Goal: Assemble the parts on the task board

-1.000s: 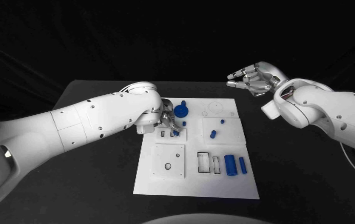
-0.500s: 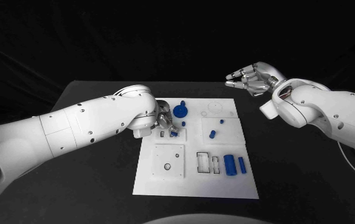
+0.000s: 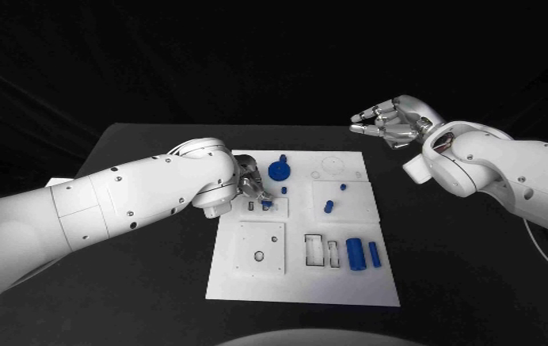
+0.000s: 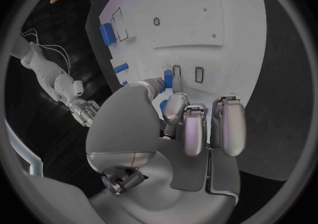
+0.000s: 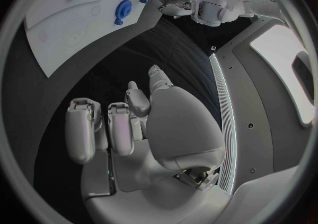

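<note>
one small blue part [image 3: 268, 201] sits pinched in the fingers [image 4: 174, 108] of the left hand [image 3: 253, 188], low over the board [image 3: 302, 290] near its left edge, about midway between the far and near edges. over the last second the left arm has swung its elbow outward and toward the near side, while the hand itself has hardly shifted; i judge it is lining the part up with one of the small slots just beside it, so the insertion is under way but not seated.

on the board, a blue gear [image 3: 279, 173] stands near the far edge, with a small peg [image 3: 283, 157] beyond it. two small blue pieces [image 3: 329, 207] stand in the square plate to the right. near the right edge, toward the near side, two blue cylinders [image 3: 355, 253] lie side by side, next to two empty rectangular slots [image 3: 313, 250]. the square plate at the near left carries only holes.

the right hand [image 3: 388, 123] has kept its place, raised beyond the far right corner of the board, well apart from it, fingers curled in and holding nothing.
</note>
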Controlling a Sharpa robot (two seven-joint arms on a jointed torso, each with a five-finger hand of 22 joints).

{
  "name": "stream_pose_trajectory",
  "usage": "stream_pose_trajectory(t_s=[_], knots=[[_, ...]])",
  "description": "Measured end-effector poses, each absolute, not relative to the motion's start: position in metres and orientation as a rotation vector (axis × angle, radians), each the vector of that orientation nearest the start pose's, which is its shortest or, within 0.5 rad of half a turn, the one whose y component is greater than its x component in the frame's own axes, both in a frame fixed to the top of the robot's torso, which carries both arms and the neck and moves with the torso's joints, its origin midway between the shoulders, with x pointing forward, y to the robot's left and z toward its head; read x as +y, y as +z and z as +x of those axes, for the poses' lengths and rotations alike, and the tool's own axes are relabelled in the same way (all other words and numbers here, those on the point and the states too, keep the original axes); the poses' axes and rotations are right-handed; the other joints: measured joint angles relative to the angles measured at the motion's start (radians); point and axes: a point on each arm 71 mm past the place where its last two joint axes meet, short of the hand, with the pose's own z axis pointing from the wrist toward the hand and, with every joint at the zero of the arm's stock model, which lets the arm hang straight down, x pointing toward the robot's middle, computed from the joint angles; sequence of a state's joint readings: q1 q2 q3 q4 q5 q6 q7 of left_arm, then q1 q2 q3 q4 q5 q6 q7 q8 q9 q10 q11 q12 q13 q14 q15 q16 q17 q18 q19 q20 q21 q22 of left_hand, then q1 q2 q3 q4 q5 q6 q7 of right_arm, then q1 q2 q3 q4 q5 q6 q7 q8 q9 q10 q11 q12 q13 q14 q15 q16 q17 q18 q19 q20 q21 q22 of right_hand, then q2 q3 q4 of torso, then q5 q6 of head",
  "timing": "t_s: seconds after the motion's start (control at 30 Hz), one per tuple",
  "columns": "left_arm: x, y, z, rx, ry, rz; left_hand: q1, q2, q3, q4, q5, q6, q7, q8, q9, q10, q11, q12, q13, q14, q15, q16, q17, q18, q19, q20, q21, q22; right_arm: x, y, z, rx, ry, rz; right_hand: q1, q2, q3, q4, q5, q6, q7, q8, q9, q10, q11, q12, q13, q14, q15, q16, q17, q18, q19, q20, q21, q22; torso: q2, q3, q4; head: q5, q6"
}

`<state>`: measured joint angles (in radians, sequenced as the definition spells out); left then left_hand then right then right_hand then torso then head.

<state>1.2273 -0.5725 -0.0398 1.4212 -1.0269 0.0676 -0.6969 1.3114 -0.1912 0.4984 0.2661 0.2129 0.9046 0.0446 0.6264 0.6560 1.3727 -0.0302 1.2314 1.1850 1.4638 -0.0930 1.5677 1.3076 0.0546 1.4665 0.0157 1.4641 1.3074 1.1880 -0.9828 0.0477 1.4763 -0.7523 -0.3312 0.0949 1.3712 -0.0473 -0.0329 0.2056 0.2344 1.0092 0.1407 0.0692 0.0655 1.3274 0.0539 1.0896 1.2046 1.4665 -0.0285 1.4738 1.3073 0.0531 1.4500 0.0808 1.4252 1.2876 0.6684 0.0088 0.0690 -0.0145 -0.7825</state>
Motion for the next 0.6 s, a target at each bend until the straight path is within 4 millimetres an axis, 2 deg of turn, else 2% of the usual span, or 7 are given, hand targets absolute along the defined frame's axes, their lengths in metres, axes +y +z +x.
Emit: stream_pose_trajectory(t_s=[0.23, 0.6], knots=[[0.1177, -0.2225, 0.4893, 2.307, -0.377, -0.218, -0.006, -0.006, 0.006, -0.006, 0.0, 0.003, 0.0, 0.0, 0.0, 0.003, 0.0, 0.001, 0.003, 0.0, 0.0, 0.0, 0.0, 0.0, 0.0, 0.0, 0.003, 0.0, -0.291, -0.1588, 0.4996, 1.591, 0.959, 0.552, 0.0, 0.0, 0.0, 0.0, 0.0, 0.0, 0.0, 0.0, 0.0, 0.0, 0.0, 0.0, -0.001, 0.0, 0.0, 0.0, 0.0, 0.0, 0.0, 0.0, 0.0, 0.0, -0.001, -0.0003, 0.0014, 0.0, -0.002], [0.1173, -0.2244, 0.4882, 2.27, -0.358, -0.195, -0.008, -0.008, 0.008, -0.008, 0.0, 0.006, 0.002, 0.0, 0.0, 0.003, 0.0, 0.006, 0.005, 0.0, 0.0, 0.0, 0.0, -0.003, 0.0, 0.0, 0.008, 0.0, -0.2904, -0.1591, 0.4997, 1.594, 0.961, 0.55, 0.0, 0.0, 0.0, 0.0, 0.0, 0.0, 0.0, 0.0, 0.0, 0.0, 0.0, 0.0, 0.0, 0.0, 0.0, 0.0, 0.001, 0.0, 0.0, 0.0, 0.0, 0.0, 0.0, -0.0004, 0.0003, 0.003, -0.004]])
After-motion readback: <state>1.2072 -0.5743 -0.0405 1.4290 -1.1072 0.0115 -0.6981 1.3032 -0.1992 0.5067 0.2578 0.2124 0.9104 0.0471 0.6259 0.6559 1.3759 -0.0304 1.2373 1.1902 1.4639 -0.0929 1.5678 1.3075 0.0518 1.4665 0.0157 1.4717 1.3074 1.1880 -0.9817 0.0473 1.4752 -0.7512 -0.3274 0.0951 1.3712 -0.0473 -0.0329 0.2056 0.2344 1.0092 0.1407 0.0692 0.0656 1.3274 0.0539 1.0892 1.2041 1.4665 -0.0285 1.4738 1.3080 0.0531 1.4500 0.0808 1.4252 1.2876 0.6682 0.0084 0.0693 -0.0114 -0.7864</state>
